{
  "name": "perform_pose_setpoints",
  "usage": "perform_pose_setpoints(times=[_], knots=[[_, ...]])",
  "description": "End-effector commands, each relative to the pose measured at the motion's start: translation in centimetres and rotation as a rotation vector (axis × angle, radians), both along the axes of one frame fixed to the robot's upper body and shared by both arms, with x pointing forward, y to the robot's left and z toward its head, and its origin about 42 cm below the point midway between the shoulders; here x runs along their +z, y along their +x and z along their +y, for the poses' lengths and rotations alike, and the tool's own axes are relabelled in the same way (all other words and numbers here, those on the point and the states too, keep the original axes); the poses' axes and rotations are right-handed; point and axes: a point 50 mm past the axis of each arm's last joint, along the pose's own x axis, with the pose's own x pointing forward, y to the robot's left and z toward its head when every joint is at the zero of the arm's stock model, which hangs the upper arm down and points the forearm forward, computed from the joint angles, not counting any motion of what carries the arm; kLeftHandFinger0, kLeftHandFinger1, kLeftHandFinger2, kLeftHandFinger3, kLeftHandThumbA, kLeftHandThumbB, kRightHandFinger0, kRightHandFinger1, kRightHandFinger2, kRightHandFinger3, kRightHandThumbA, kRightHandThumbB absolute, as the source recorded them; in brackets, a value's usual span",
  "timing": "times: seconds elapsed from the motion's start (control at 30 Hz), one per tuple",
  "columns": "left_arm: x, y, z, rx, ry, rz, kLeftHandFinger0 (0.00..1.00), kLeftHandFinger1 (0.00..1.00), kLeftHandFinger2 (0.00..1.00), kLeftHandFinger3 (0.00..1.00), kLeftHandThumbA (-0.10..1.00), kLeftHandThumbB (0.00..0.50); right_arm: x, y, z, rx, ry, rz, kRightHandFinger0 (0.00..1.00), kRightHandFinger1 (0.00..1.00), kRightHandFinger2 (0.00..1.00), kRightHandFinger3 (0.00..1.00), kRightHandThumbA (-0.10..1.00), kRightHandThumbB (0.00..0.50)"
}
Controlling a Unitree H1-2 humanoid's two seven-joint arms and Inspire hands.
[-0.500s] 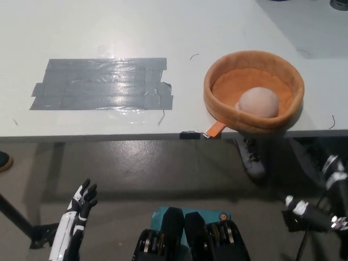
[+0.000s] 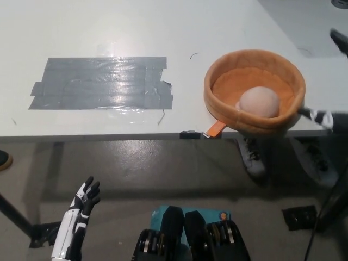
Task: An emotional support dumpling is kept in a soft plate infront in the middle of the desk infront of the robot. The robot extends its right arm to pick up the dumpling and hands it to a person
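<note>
A pale pink dumpling point(image 2: 259, 101) lies inside the soft orange plate point(image 2: 250, 56), near its front wall, on the white desk point(image 2: 179, 32). My black right hand point(image 2: 325, 118) comes in at the picture's right edge, just right of the plate and level with it. It is blurred, its fingers are spread and it holds nothing. One fingertip point(image 2: 338, 39) shows higher up at the edge. It does not touch the dumpling. My white left hand point(image 2: 81, 209) rests low at the lower left, below the desk, fingers apart and empty.
A large patch of grey tape point(image 2: 100, 83) is stuck on the desk left of the plate. An orange tab point(image 2: 216, 129) hangs from the plate over the desk's front edge. A shoe point(image 2: 252, 159) shows on the floor under the desk.
My right hand has risen from below the desk at the lower right to beside the plate's right side. The left hand has barely shifted.
</note>
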Motion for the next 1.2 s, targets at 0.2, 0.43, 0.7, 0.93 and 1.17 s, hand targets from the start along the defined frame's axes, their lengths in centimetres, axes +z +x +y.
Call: perform_pose_setpoints(times=[0.2,0.43,0.7,0.93,1.17], knots=[[1.3,0.4,-0.5,-0.051,0.086,-0.049,1.0,1.0,1.0,1.0,0.93,0.216,10.1,10.6,1.9,0.022,-0.426,0.402,1.0,1.0,1.0,1.0,0.94,0.31],[1.3,0.7,-0.6,-0.063,0.081,-0.049,1.0,1.0,1.0,1.0,0.92,0.187,9.7,13.9,3.7,-0.007,-0.47,0.497,1.0,1.0,1.0,1.0,0.84,0.325],[1.3,0.9,-0.8,-0.07,0.08,-0.041,1.0,1.0,1.0,1.0,0.89,0.178,7.0,15.9,4.9,-0.013,-0.516,0.637,1.0,1.0,1.0,1.0,0.82,0.321],[1.5,1.2,-0.6,-0.069,0.087,-0.047,1.0,1.0,1.0,1.0,0.88,0.187,4.5,16.0,4.6,-0.074,-0.613,0.676,1.0,1.0,1.0,1.0,0.95,0.331],[1.6,1.3,-0.5,-0.071,0.089,-0.049,1.0,1.0,1.0,1.0,0.88,0.143,2.6,16.1,4.5,-0.052,-0.587,0.735,1.0,1.0,1.0,1.0,0.82,0.315]])
